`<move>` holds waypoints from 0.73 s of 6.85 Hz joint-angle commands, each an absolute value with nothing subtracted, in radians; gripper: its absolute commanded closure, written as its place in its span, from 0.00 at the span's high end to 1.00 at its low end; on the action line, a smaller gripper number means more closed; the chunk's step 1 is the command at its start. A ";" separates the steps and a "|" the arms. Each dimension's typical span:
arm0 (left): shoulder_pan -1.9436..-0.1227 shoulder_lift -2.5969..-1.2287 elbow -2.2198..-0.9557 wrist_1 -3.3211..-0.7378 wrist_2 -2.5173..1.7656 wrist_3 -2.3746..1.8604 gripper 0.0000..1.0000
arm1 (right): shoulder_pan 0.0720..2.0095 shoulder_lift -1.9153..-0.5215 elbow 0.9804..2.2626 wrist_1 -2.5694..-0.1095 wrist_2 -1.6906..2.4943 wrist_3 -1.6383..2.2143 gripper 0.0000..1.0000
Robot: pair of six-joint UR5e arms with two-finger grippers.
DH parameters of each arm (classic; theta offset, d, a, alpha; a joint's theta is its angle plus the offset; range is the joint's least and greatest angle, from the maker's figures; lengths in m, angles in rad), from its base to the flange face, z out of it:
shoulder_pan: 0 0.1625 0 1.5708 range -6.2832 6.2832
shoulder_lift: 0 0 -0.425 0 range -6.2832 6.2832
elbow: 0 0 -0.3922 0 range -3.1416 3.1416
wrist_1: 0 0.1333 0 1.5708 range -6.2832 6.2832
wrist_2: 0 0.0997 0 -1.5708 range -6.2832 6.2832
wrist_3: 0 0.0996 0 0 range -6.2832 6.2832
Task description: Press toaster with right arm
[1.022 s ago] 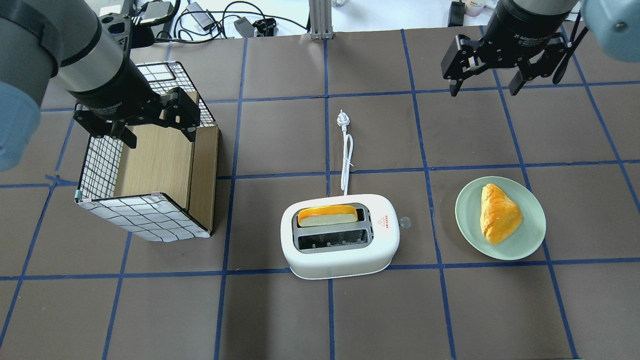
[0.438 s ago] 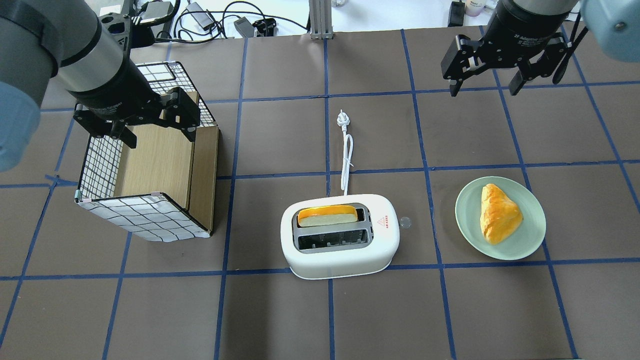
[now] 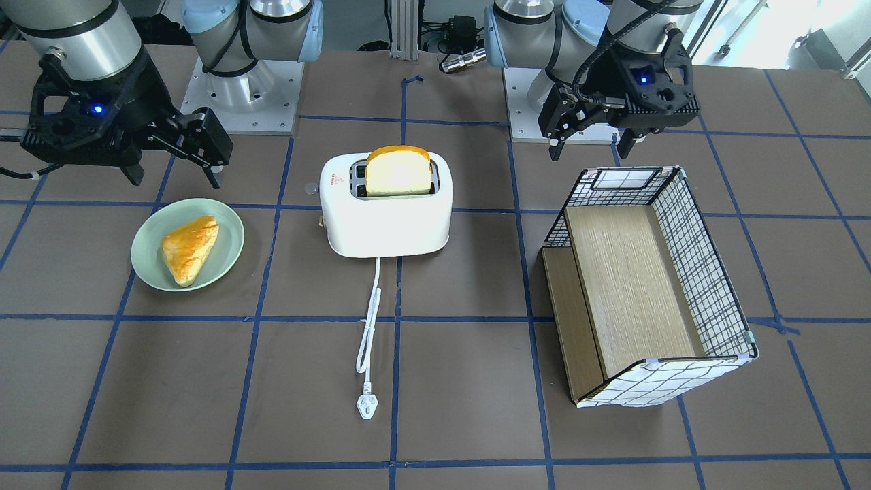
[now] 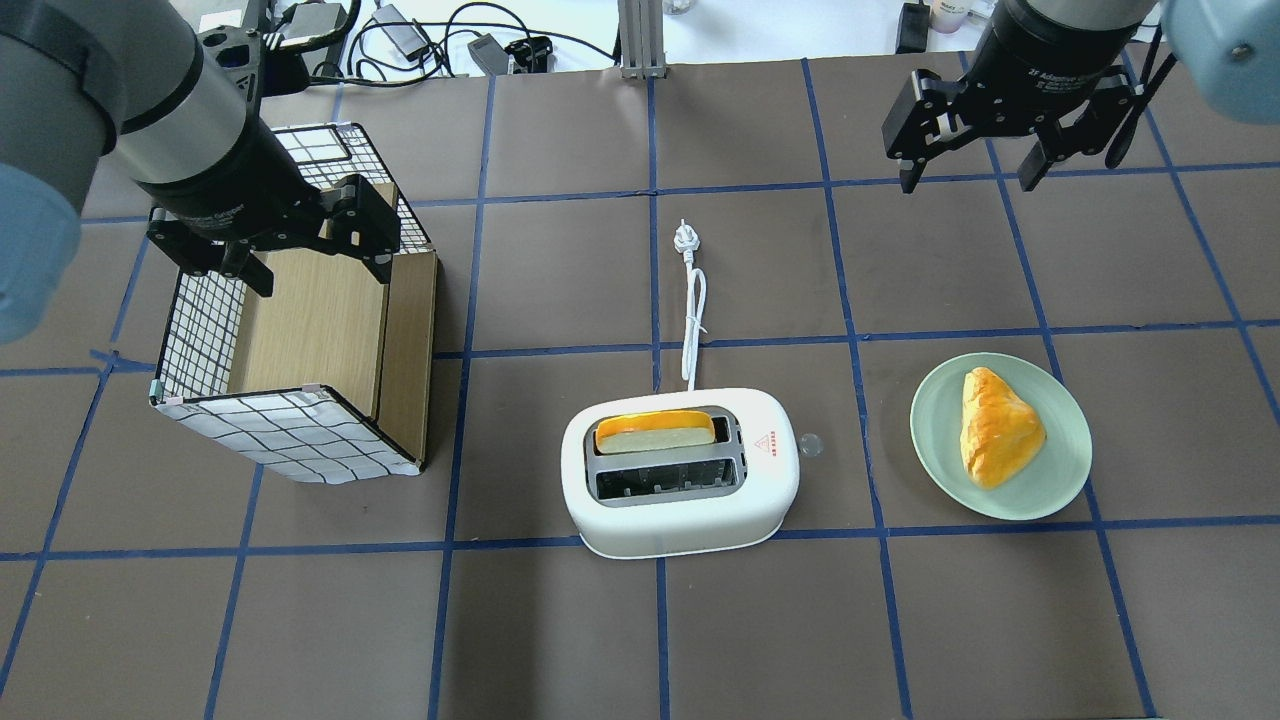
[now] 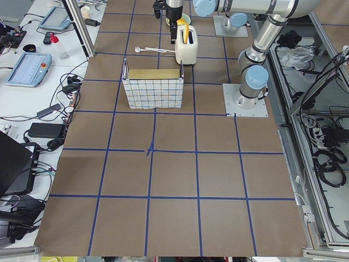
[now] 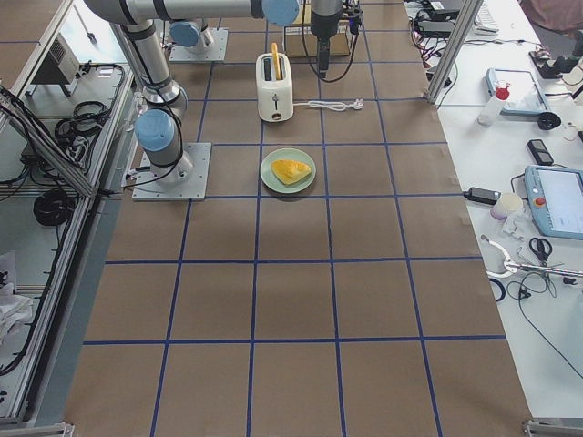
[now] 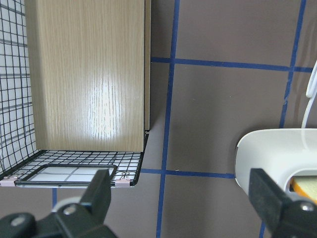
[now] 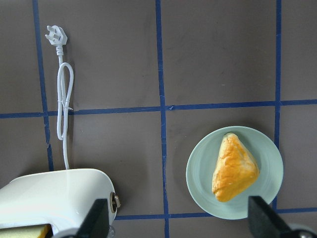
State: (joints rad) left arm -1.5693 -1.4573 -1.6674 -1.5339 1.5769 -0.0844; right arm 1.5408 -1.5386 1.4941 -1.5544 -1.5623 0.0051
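Note:
The white two-slot toaster (image 4: 680, 472) stands mid-table with a slice of bread (image 4: 655, 432) in its far slot; it also shows in the front view (image 3: 386, 204), the right wrist view (image 8: 54, 198) and the left wrist view (image 7: 277, 158). Its cord with plug (image 4: 691, 300) runs away from the robot. My right gripper (image 4: 968, 178) is open and empty, high above the table, far behind and right of the toaster; in the front view the right gripper (image 3: 173, 173) hangs left of the toaster. My left gripper (image 4: 315, 270) is open and empty over the wire basket.
A wire-and-wood basket (image 4: 300, 330) lies on its side at the left. A green plate (image 4: 1060, 480) with a pastry (image 4: 995, 428) sits right of the toaster. A small clear disc (image 4: 810, 444) lies by the toaster's right end.

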 commanded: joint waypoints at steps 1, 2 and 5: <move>-1.569 -1.457 -1.667 -1.534 1.577 -0.084 1.00 | 1.542 -1.539 1.494 -1.554 -1.565 0.006 1.00; -1.569 -1.457 -1.667 -1.534 1.577 -0.084 1.00 | 1.542 -1.540 1.494 -1.552 -1.565 0.006 1.00; -1.569 -1.457 -1.667 -1.534 1.577 -0.084 1.00 | 1.543 -1.559 1.517 -1.316 -1.549 0.118 0.87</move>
